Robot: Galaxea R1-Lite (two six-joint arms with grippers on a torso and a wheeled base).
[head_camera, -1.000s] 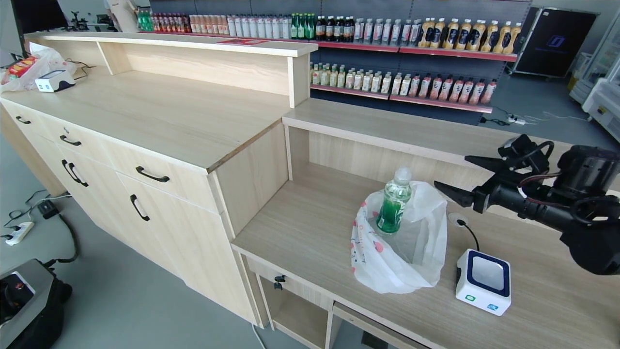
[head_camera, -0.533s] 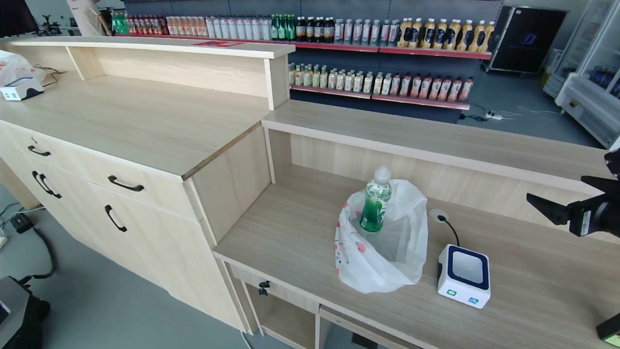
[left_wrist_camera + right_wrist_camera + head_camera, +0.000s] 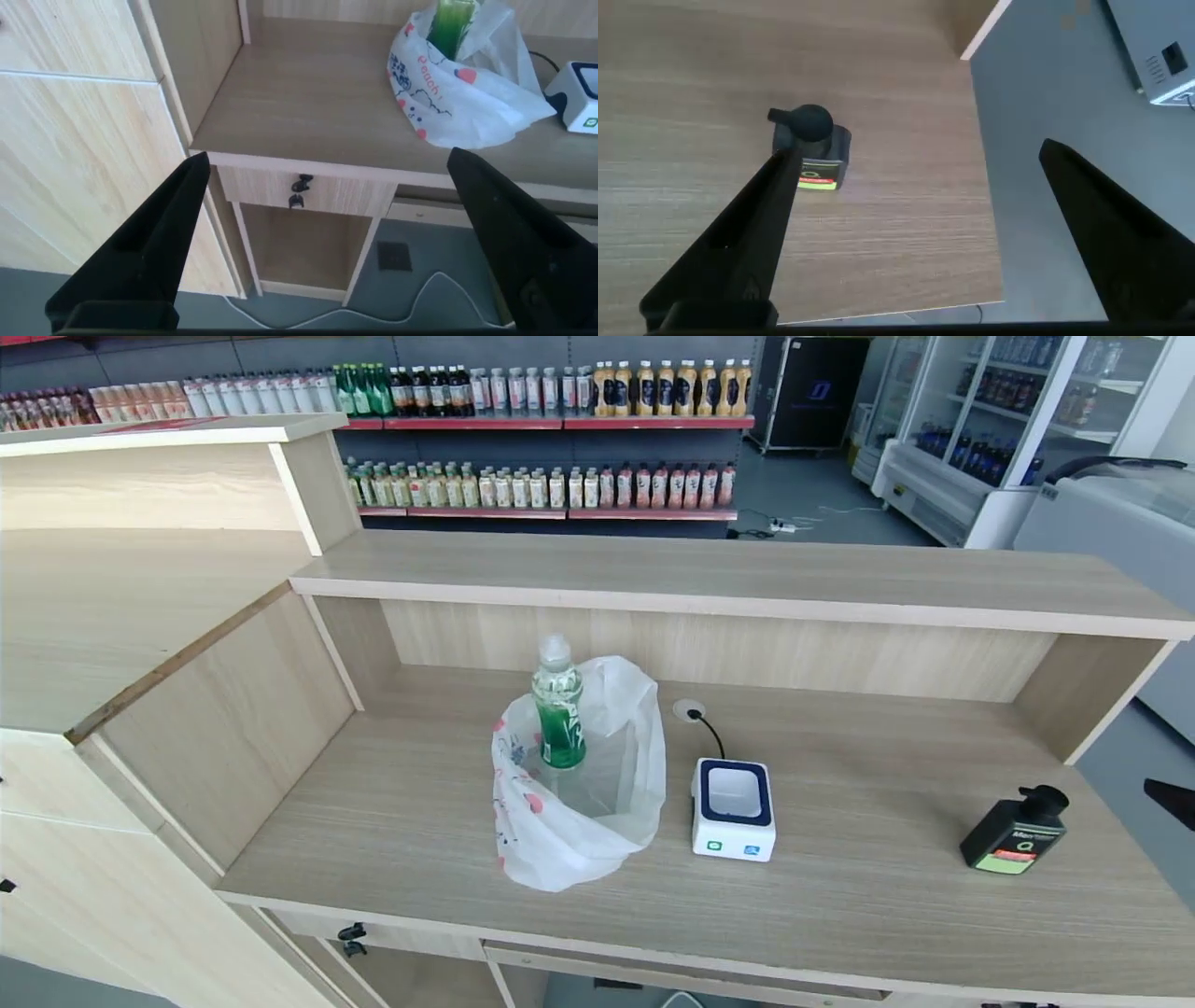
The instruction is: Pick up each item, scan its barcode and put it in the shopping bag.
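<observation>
Swinging the head right reveals a squat black bottle [image 3: 1013, 829], next up. My right gripper [image 3: 915, 154] backed off the white plastic bag [image 3: 560, 840], wide open, empty.

**Checkout counter with bag, scanner and two bottles**

A pale wood-grain counter [image 3: 840, 905] fills the lower frame, with a raised wooden ledge [image 3: 709, 574] across the middle. At centre a thin white plastic shopping bag with red print [image 3: 560, 840] sits open. A green drink bottle with a clear cap [image 3: 558, 719] stands upright inside it. Just right of the bag lies a white box scanner with a dark blue rim [image 3: 733, 807]. Its black cable [image 3: 711, 737] runs back to a round hole in the countertop. Well apart, at lower right, stands a squat black bottle with a green-and-red label [image 3: 1013, 831]. Red shelves of drink bottles [image 3: 523, 425] line the top, and glass-fronted coolers [image 3: 943, 476] fill the upper right.
</observation>
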